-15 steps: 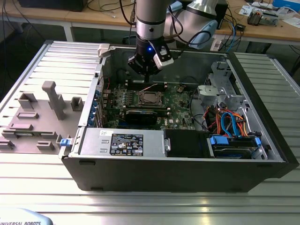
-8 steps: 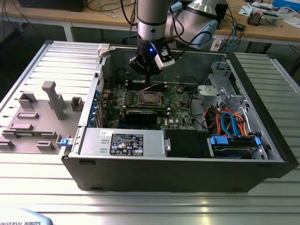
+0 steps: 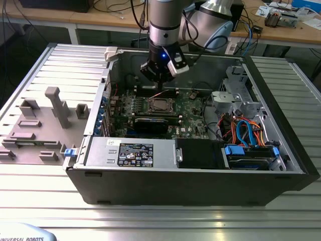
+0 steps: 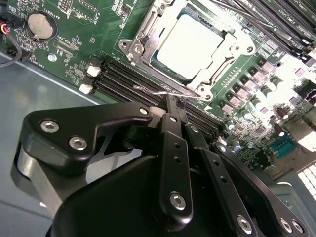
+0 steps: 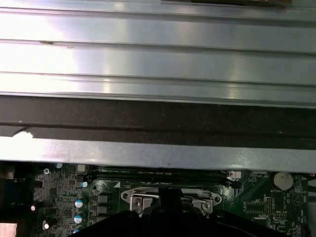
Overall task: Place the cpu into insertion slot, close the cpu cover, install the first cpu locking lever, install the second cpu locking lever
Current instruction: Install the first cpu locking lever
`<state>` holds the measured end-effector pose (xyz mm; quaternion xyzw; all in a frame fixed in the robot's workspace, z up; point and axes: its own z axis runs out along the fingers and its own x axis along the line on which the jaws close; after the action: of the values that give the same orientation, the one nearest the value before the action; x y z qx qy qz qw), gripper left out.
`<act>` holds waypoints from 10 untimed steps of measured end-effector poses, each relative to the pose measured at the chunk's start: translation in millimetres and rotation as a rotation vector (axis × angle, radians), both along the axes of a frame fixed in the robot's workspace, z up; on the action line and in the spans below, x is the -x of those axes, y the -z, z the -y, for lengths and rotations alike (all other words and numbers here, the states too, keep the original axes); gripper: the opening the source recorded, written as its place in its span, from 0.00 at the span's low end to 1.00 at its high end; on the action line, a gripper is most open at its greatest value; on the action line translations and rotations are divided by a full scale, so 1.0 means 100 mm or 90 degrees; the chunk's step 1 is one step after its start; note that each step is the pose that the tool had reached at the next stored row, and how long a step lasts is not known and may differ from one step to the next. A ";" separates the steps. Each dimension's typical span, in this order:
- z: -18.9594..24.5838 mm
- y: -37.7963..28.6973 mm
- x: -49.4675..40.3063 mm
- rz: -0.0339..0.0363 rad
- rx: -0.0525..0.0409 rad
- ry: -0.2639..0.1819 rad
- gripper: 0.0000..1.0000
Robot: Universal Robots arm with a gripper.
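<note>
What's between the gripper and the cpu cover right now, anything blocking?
Nothing visible. In the second wrist view the gripper sits at the edge of the cpu cover, its tips at a thin wire lever there. The cpu lies seated under the closed cover.

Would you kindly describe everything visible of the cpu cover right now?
The cpu cover, a thin silver-grey metal frame plate with a square window, lies closed and flat over the pale silver cpu in the socket on the green motherboard. Its glossy rim shows screws at the corners. The black gripper hovers at its edge beside a thin wire lever.
</note>
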<state>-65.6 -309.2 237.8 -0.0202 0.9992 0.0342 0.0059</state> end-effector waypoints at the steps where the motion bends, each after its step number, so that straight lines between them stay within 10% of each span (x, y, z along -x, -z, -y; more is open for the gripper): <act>1: 0.000 0.007 -0.002 0.0002 0.0000 0.000 0.11; 10: 0.000 0.051 -0.044 0.0005 0.0000 0.000 0.11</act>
<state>-61.2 -309.2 232.7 -0.0203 0.9992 0.0342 0.0063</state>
